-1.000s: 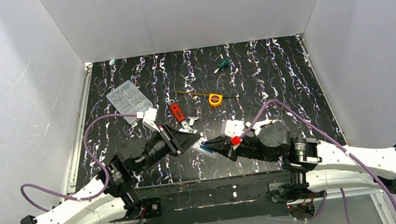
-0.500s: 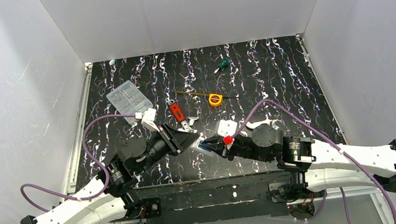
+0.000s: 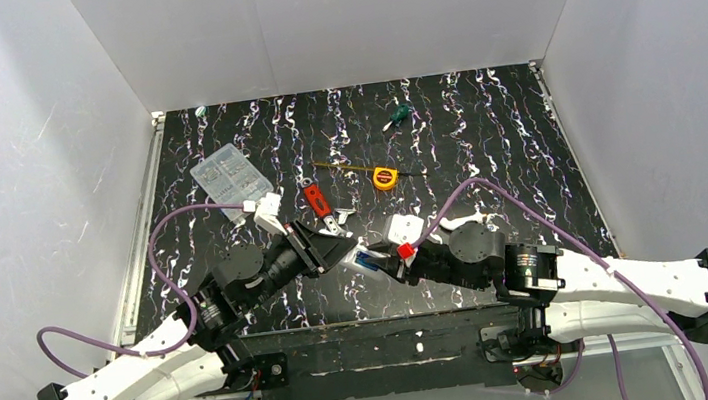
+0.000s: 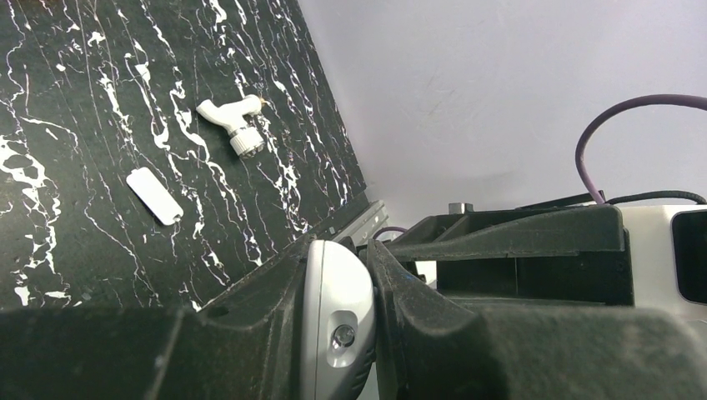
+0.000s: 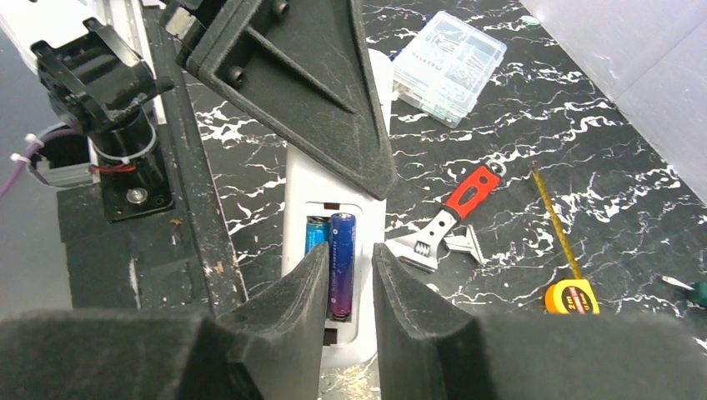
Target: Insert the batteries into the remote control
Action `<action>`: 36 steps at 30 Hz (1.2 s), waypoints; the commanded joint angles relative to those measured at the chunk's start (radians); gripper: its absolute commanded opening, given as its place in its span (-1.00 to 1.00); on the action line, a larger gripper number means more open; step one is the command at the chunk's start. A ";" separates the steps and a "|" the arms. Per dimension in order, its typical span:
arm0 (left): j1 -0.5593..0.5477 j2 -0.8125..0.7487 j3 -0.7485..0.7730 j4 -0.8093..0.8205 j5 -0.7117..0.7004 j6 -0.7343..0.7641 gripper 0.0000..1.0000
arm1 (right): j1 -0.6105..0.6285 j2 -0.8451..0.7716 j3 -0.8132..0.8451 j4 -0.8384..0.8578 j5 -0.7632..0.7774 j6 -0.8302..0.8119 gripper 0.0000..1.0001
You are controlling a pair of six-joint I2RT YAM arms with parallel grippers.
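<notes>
My left gripper [image 4: 338, 267] is shut on the remote control [image 4: 333, 300], clamping the white handset by its sides a little above the table. The right wrist view shows the remote control [image 5: 296, 192] with its back compartment open. Two blue batteries lie side by side in it, a dark one [image 5: 341, 262] and a lighter one [image 5: 314, 233] partly hidden behind my finger. My right gripper [image 5: 350, 275] is open, straddling the dark battery, with a gap on its right side. From above, the left gripper [image 3: 351, 251] and right gripper [image 3: 384, 261] meet near the table's front edge.
A red-handled wrench [image 5: 454, 212] and a yellow tape measure [image 5: 571, 296] lie just beyond the remote. A clear parts box [image 3: 230, 174] sits at the back left, a green screwdriver [image 3: 398, 114] further back. A white fitting [image 4: 229, 121] and a flat white cover [image 4: 154, 196] lie on the table.
My right arm has shifted a little left toward the left gripper, and its jaws have parted from around the dark battery. The left gripper holds still.
</notes>
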State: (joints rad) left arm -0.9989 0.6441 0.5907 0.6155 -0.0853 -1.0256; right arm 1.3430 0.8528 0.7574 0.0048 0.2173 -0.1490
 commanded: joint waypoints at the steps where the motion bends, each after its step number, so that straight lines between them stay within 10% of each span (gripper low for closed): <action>1: -0.007 -0.024 0.051 0.189 0.039 -0.048 -1.00 | -0.002 0.005 0.015 -0.077 0.041 -0.023 -0.31; 36: -0.007 -0.028 0.023 0.124 0.016 -0.074 -1.00 | -0.002 -0.144 -0.011 -0.073 -0.135 -0.028 -0.13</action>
State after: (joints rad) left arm -1.0039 0.6460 0.5907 0.6521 -0.0639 -1.0790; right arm 1.3411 0.7410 0.7422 -0.0616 0.1493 -0.1612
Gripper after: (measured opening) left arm 0.250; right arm 0.430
